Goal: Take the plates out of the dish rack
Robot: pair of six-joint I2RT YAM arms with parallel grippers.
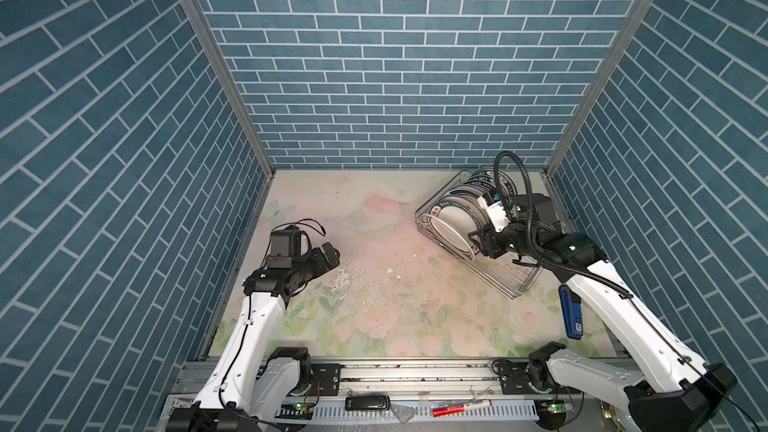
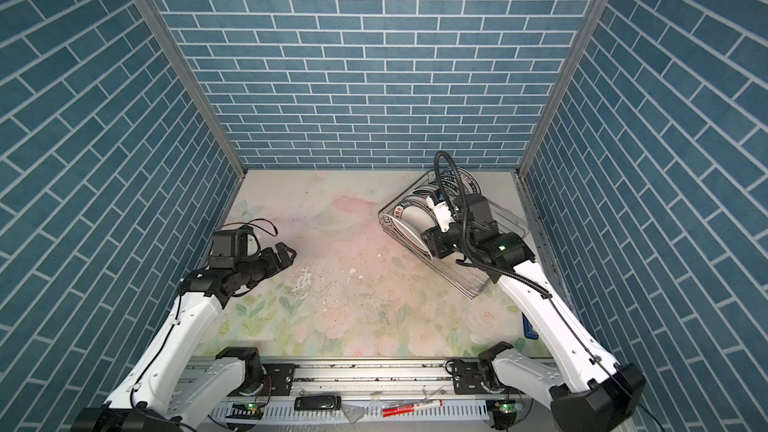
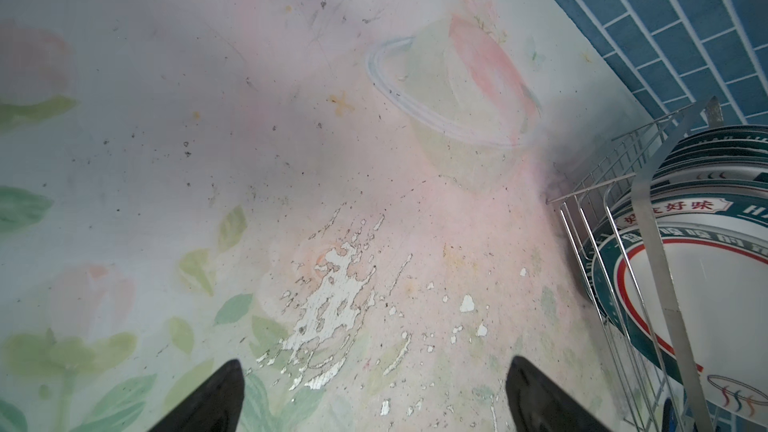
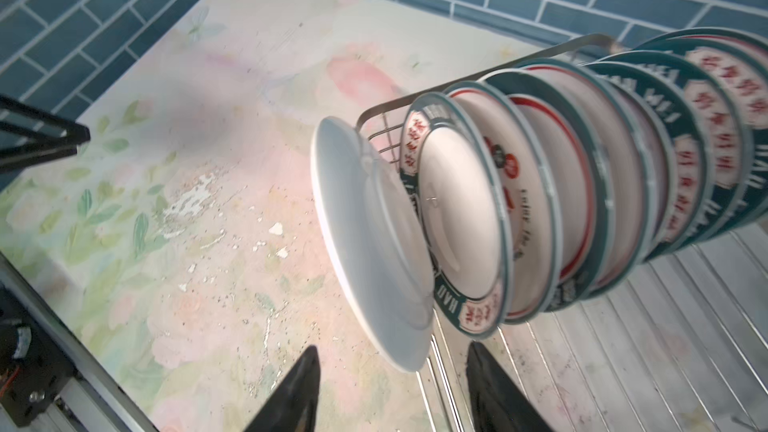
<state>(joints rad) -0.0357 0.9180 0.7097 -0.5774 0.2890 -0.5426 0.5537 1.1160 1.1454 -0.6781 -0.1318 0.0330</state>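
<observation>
Just ahead of right pincer [image 4: 392, 350], centred: rim of end plate [image 4: 370, 234].

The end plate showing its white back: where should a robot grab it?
Grip the end plate by the rim facing the right gripper, probably. It stands on edge, thin rim exposed there, so one finger can slip onto each face from the rack's empty end.

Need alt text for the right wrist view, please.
The right gripper, jaws open, is just short of the rim of the nearest plate, white back toward the camera. Behind it, green-rimmed plates stand on edge in the wire dish rack on the floral table.
</observation>
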